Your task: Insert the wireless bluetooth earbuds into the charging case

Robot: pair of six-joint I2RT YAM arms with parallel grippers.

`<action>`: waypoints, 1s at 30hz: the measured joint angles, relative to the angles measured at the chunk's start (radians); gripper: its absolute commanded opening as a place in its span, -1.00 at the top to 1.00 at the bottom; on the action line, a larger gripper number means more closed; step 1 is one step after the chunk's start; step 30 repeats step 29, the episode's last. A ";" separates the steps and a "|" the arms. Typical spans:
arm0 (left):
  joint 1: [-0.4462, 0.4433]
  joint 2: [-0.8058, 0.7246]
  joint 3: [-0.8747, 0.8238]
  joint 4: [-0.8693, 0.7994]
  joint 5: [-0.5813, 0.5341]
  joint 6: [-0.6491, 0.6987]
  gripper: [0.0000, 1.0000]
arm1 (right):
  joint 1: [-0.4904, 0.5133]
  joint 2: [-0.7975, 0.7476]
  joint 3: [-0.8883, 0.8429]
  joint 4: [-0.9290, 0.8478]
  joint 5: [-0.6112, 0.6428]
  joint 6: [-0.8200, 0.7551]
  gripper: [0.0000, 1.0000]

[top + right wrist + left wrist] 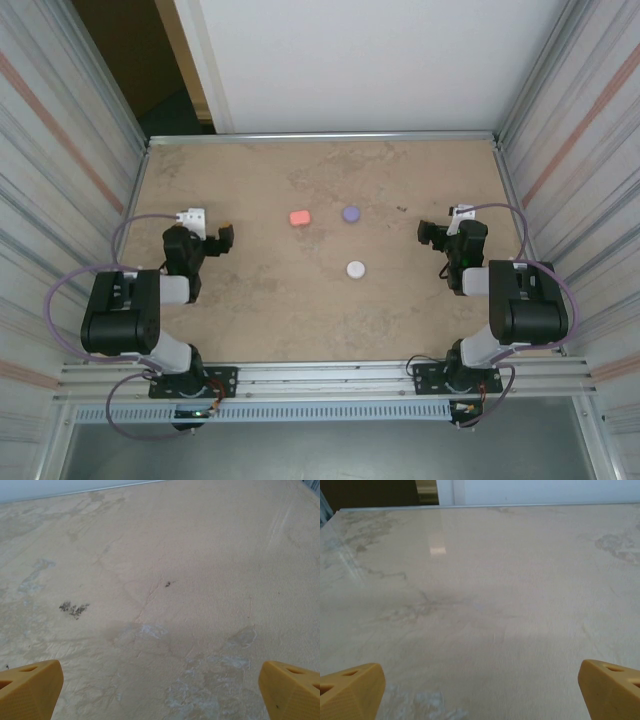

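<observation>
Beige marbling with pale brown veins across the desk (pixel 250 320), dotted by a coral-red case (pixel 299 217), a purple case (pixel 350 213) and a white case (pixel 356 269). Black on the left arm (pixel 120 310) and right arm (pixel 525 305), lilac on their looping cables (pixel 70 280), mustard-yellow on the fingertips (pixel 350 690) of the left hand (pixel 480 690) and the right hand (pixel 160 690). Silver-grey ribbing with faint reddish stripes along the side walls (pixel 60 150).

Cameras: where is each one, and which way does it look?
Top external: above, behind the arms, looking down on the table; both arms, left gripper, right gripper show.
Left wrist: on the left arm, facing forward over the table; yellow fingertips show.
Right wrist: likewise, right arm; own fingertips show.
Shared: both wrists see marbled tabletop.
</observation>
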 measured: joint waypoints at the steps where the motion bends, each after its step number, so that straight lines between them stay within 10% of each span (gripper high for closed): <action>1: 0.000 0.000 0.005 -0.003 0.002 0.000 -0.97 | 0.000 0.000 0.000 0.000 0.000 0.000 -0.98; 30: -0.035 0.001 0.021 -0.088 -0.006 0.006 -0.97 | 0.003 0.000 0.001 -0.001 0.004 0.000 -0.98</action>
